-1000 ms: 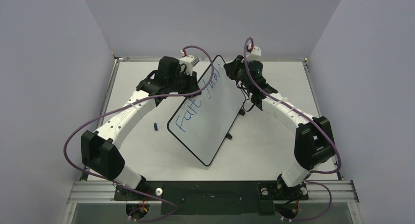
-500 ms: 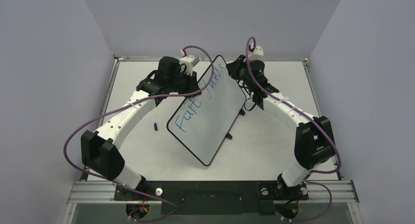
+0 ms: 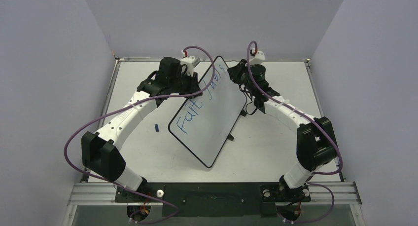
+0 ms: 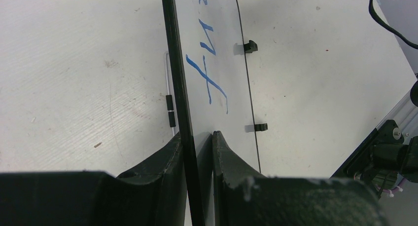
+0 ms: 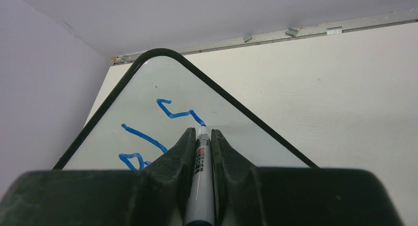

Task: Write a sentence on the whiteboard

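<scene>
The whiteboard (image 3: 212,122) is held tilted above the table, its long side running from near centre to far centre. Blue writing (image 3: 197,107) reads roughly "Fait fuels" along its left side. My left gripper (image 4: 198,136) is shut on the board's black left edge (image 4: 173,63). My right gripper (image 5: 200,133) is shut on a white marker (image 5: 200,157) with a blue tip, and the tip touches the board (image 5: 148,107) at the end of a fresh blue stroke (image 5: 180,112) near the far corner. In the top view the right gripper (image 3: 236,74) is at the board's far right edge.
A small blue marker cap (image 3: 156,128) lies on the white table (image 3: 276,147) left of the board. Two black tabs (image 4: 250,46) stick out from the board's right edge. Grey walls close in the table at the back and sides.
The right gripper has shifted slightly along the far end of the board, and the blue stroke there has grown. The left arm and the board have held still.
</scene>
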`<state>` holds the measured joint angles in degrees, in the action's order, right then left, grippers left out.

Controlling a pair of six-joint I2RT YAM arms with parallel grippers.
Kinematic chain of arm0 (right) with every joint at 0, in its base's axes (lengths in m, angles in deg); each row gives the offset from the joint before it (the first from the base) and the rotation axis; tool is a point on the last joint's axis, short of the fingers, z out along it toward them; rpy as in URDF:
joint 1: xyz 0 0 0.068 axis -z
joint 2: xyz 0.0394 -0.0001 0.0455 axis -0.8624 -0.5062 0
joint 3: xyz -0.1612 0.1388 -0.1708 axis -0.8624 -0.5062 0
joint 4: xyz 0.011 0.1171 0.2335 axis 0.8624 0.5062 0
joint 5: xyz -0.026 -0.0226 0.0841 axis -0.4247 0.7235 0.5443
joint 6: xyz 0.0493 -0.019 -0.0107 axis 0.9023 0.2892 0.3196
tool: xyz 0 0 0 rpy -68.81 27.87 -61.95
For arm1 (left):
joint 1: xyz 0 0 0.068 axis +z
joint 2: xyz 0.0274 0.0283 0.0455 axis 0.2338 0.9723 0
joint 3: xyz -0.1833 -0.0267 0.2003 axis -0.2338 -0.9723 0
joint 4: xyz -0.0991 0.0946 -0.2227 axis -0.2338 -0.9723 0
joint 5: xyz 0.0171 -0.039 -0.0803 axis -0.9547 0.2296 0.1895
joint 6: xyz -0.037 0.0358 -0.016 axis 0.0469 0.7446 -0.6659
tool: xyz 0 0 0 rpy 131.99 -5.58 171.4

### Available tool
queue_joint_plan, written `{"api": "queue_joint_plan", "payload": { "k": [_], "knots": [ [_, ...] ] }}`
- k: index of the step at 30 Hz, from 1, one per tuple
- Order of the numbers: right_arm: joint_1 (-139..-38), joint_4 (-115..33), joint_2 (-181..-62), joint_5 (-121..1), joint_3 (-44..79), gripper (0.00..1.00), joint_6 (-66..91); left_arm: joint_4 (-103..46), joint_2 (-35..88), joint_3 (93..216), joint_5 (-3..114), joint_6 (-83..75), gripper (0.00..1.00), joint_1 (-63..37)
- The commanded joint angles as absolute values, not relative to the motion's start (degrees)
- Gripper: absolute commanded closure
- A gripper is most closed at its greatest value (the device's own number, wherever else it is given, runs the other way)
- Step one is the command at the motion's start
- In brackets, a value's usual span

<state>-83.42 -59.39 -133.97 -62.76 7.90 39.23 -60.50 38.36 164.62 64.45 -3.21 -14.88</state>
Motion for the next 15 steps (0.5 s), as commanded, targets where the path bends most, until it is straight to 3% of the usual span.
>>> {"api": "queue_joint_plan", "payload": {
  "k": [1, 15],
  "knots": [
    [-85.7, -60.4, -133.1, -61.4, 7.0, 1.00, 40.0, -55.8, 35.8, 165.6, 60.8, 2.7, 1.00, -14.8],
    [-88.3, -59.6, -130.1, -62.0, 7.6, 1.00, 40.0, -55.8, 35.5, 165.5, 60.6, 2.7, 1.00, -14.8]
  ]
}}
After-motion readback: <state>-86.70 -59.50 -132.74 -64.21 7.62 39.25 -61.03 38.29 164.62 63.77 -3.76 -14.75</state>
